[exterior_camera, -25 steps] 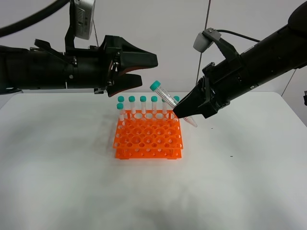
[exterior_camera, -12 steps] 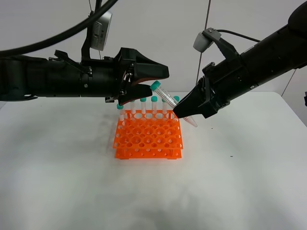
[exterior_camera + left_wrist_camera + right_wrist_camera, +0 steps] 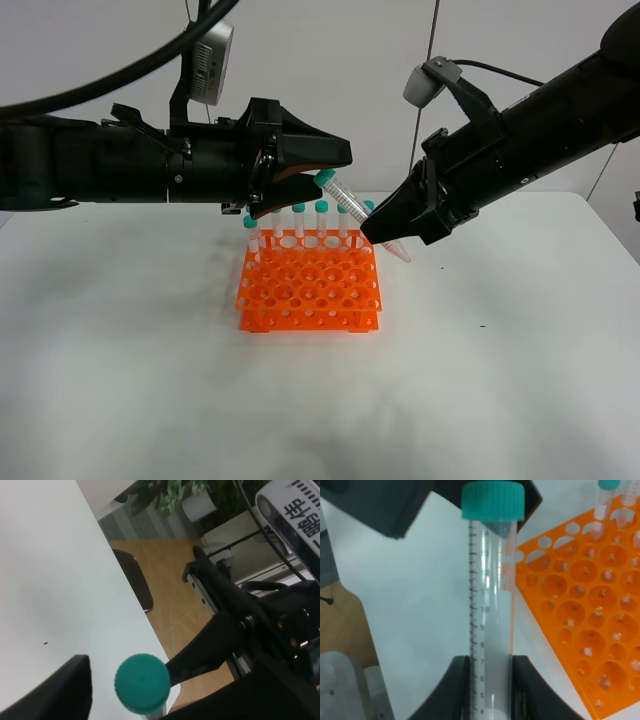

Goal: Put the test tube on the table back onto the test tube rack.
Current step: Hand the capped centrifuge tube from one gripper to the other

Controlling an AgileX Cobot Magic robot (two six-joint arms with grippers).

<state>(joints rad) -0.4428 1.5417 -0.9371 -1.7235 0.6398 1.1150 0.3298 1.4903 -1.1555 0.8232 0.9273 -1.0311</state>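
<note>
Potted plant (image 3: 186, 501), dark chair (image 3: 136, 582)

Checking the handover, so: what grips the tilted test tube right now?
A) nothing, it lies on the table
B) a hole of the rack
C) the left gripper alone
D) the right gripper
D: the right gripper pinches the test tube by its lower body from both sides, holding it off the table.
</note>
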